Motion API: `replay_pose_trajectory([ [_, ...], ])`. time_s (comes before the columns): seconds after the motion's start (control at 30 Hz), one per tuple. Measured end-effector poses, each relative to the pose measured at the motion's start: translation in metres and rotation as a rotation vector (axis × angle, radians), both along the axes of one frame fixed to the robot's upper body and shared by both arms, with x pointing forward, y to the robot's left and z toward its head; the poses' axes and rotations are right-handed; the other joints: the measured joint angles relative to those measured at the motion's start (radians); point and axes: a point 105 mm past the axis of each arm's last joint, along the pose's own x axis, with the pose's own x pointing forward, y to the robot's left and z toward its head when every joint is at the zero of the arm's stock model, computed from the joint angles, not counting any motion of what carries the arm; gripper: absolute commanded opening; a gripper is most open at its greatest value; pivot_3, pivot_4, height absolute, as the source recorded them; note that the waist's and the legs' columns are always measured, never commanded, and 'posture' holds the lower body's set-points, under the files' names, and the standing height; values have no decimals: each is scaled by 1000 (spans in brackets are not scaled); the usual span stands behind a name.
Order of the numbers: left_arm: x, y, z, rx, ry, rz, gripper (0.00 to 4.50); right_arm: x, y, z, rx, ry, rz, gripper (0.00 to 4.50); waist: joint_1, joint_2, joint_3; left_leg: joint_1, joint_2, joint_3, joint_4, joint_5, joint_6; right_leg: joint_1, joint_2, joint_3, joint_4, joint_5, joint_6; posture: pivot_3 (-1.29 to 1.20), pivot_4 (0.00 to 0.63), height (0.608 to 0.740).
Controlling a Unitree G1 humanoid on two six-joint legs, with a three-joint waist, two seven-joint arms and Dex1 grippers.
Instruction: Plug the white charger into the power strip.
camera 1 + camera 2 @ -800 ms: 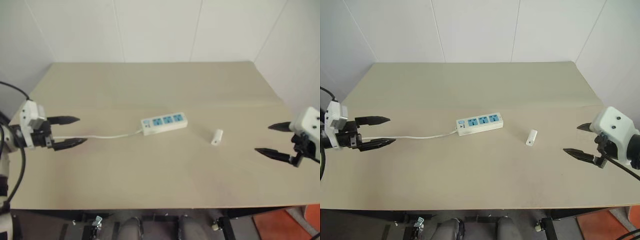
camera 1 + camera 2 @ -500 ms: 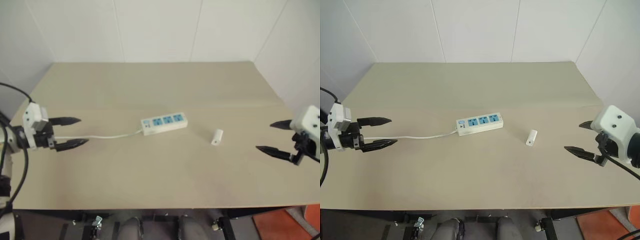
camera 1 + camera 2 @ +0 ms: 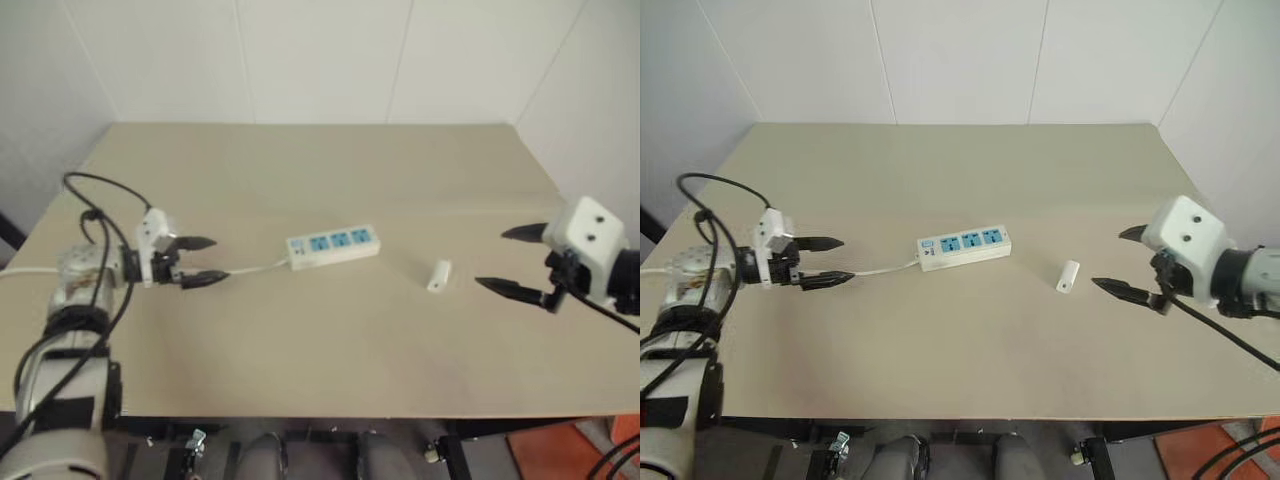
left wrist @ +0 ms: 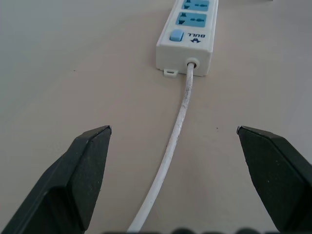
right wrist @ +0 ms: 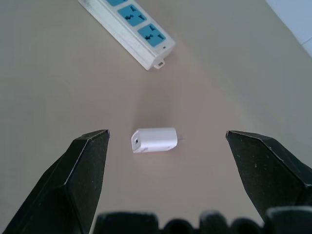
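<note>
Both grippers wide open, right wrist view shows white charger (image 5: 154, 140) prongs; left wrist view, power strip (image 4: 187, 36) switch

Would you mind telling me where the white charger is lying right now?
The white charger lies on the table, right of the power strip and apart from it, ahead of the open right gripper.

The power strip (image 4: 185, 46) reads "BULL" beside its blue switch (image 4: 176, 35).

White charger (image 3: 1067, 276) lies unplugged beside power strip (image 3: 963, 249).
</note>
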Motion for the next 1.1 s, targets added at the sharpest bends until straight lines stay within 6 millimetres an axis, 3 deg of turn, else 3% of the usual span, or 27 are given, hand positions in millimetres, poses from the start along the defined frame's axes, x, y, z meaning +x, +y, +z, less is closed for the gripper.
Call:
replay_pose_trajectory([
  [0.1, 8, -23, -8, 20, 29, -42, 4500, 0, 30, 6, 64, -50, 43, 4466, 0, -1, 0, -1, 0, -2, 0, 0, 0, 0, 1, -1, 0, 0, 0, 0, 150, 740],
  [0.2, 12, -27, -12, 53, 44, -38, 4500, -2, 49, 5, 139, -54, 54, 4466, -2, -1, 0, -2, 0, -2, 0, 0, 0, -1, 0, -1, 0, 0, 0, 0, 150, 740],
  [0.43, 27, -48, -23, 119, 50, 22, 4500, -8, 69, 11, 252, -68, 44, 4466, 9, -2, 0, -3, -1, -4, 1, 0, 0, -1, 0, -2, 0, 0, 0, 0, 150, 740],
  [0.53, 26, -48, -27, 138, 77, 17, 3881, -8, 62, 13, 275, -66, 11, 4500, 9, -2, 0, -3, -2, -4, 1, 0, 0, -1, 0, -2, 0, 0, 0, 0, 150, 740],
  [0.73, 22, -49, -31, 185, 88, -29, 1917, -7, 51, 15, 263, -76, -43, 4500, 6, -2, 0, -1, -1, -4, 1, 0, 0, 0, 0, -2, 1, 0, 0, 0, 150, 740],
  [0.93, 22, -47, -30, 177, 85, -21, 11, -5, 58, 2, 248, -23, -26, 4500, 3, -2, 0, 0, -1, -4, 1, 0, 0, 0, 0, -1, 2, 0, 0, 0, 150, 740],
  [1.1, 18, -41, -30, 188, 79, -42, 11, 0, 58, -2, 243, -14, -29, 4500, 2, -2, 0, -1, -1, -4, 1, 0, 0, 0, 0, -1, 1, 0, 0, 0, 150, 740],
])
